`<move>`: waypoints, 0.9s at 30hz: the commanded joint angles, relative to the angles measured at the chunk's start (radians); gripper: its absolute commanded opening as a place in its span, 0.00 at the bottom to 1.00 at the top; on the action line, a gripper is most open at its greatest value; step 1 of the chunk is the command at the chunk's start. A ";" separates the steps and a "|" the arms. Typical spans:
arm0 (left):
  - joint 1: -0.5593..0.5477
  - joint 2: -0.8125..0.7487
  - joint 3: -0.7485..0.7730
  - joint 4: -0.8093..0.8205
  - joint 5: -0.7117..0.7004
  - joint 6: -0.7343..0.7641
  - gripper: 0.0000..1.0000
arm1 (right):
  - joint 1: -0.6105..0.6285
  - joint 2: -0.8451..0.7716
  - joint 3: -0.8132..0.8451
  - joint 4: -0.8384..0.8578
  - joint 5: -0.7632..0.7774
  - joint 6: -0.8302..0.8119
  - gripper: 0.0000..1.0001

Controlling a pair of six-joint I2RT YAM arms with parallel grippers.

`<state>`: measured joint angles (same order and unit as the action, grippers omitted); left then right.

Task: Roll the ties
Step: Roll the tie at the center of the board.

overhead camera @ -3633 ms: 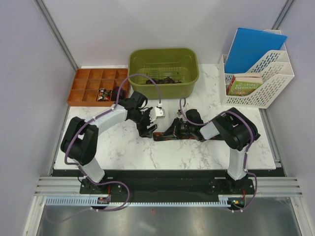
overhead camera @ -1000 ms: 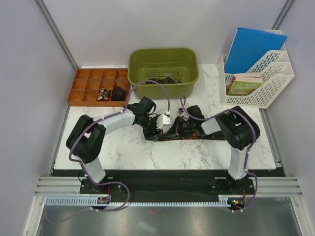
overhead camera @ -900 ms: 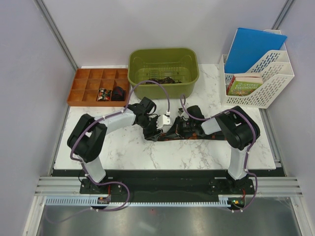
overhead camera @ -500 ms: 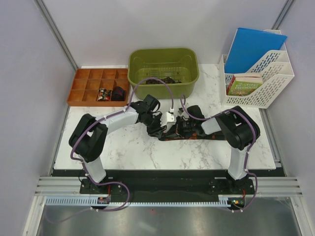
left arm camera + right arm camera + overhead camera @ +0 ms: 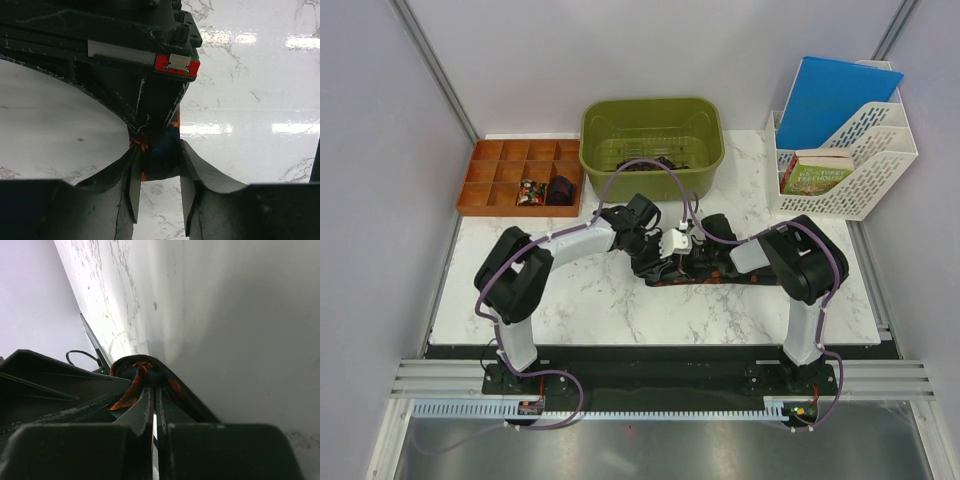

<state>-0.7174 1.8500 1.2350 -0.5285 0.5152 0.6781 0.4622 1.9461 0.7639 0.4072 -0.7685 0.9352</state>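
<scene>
A dark tie with orange pattern (image 5: 745,275) lies across the marble table (image 5: 580,310), its left end rolled up between both grippers. My left gripper (image 5: 661,262) reaches in from the left. In the left wrist view the gripper (image 5: 159,167) has its fingers (image 5: 134,192) pressed on both sides of the tie roll (image 5: 160,147). My right gripper (image 5: 686,262) meets it from the right. In the right wrist view that gripper (image 5: 154,392) is nearly shut, with the tie (image 5: 131,392) wrapped around its fingertips.
A green bin (image 5: 705,160) with more dark ties (image 5: 650,163) stands behind the grippers. An orange divided tray (image 5: 490,180) at the back left holds rolled ties (image 5: 546,190). A white file rack (image 5: 860,170) with a blue folder stands at the back right.
My left gripper has moved right along the tie up to the right gripper. The loose left end of the tie has shortened into a roll. The right arm has hardly moved.
</scene>
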 commanded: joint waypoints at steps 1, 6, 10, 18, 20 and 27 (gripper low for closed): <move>-0.047 0.041 -0.020 0.027 -0.009 0.008 0.37 | 0.003 0.051 -0.009 -0.053 0.069 -0.036 0.01; -0.063 0.103 0.014 -0.060 -0.084 0.029 0.30 | 0.000 0.034 -0.003 -0.039 0.012 -0.033 0.10; -0.062 0.109 -0.015 -0.071 -0.102 0.040 0.28 | -0.016 0.010 -0.014 -0.067 0.008 -0.053 0.20; -0.062 0.164 0.001 -0.114 -0.138 0.047 0.24 | -0.079 -0.047 -0.005 -0.179 -0.031 -0.130 0.23; -0.062 0.179 0.010 -0.119 -0.145 0.044 0.23 | -0.089 -0.061 -0.003 -0.189 -0.048 -0.128 0.24; -0.063 0.204 0.034 -0.142 -0.150 0.047 0.22 | -0.103 -0.128 0.011 -0.235 -0.071 -0.154 0.28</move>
<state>-0.7662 1.9400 1.3228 -0.5808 0.4545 0.6819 0.3603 1.8786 0.7647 0.2146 -0.8341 0.8223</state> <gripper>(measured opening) 0.346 0.264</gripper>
